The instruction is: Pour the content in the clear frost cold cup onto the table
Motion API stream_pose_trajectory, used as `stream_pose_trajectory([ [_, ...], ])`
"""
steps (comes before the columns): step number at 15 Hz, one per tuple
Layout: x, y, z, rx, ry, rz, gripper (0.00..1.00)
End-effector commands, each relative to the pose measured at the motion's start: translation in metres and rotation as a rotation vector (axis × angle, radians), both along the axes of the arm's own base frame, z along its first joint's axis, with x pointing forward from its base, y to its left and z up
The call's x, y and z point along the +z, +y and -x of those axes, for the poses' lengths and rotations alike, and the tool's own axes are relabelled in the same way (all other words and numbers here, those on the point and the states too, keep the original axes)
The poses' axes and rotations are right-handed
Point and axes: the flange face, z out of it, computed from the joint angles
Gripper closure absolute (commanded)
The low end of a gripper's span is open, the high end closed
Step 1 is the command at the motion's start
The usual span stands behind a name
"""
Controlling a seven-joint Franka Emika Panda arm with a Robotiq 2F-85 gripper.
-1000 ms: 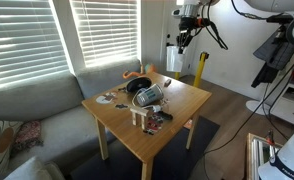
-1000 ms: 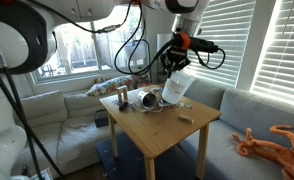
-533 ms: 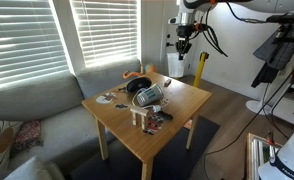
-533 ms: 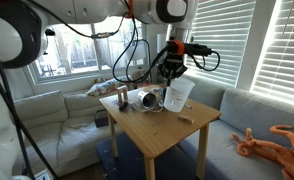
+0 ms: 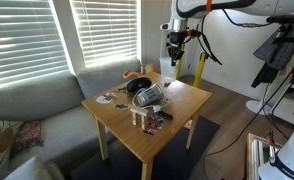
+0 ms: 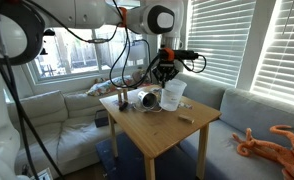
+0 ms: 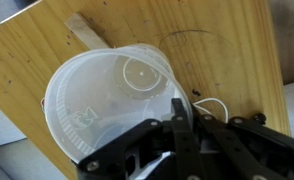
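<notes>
Jaws grip the rim of the clear frost cold cup (image 7: 112,95), above the table (image 7: 227,60).

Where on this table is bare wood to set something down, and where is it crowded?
The light-wood square table is bare at the corner in front of the small wooden block. The side below the held frosted translucent plastic cup is bare too. Dark objects crowd the side by the grey sofa.
</notes>
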Motion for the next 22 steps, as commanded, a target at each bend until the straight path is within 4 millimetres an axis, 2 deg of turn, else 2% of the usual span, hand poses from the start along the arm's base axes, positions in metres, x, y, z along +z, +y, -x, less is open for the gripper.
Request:
stream_pose_trajectory([
  [1,-0.013,0.018,-0.005,-0.042,-0.034,0.046,0.99],
  [5,-0.03,0.025,-0.012,-0.106,-0.062,0.067,0.99],
  [10,-0.047,0.024,-0.016,-0.119,-0.066,0.062,0.99],
  [11,-0.048,0.024,-0.014,-0.114,-0.062,0.059,0.91],
  [12,-0.048,0.024,-0.013,-0.108,-0.056,0.054,0.7],
  [17,-0.014,0.03,0.009,-0.089,-0.066,0.041,0.37],
  [20,0.016,0.024,0.039,-0.147,-0.027,0.041,0.14],
  [22,0.038,0.013,0.062,-0.251,-0.002,0.026,0.02],
])
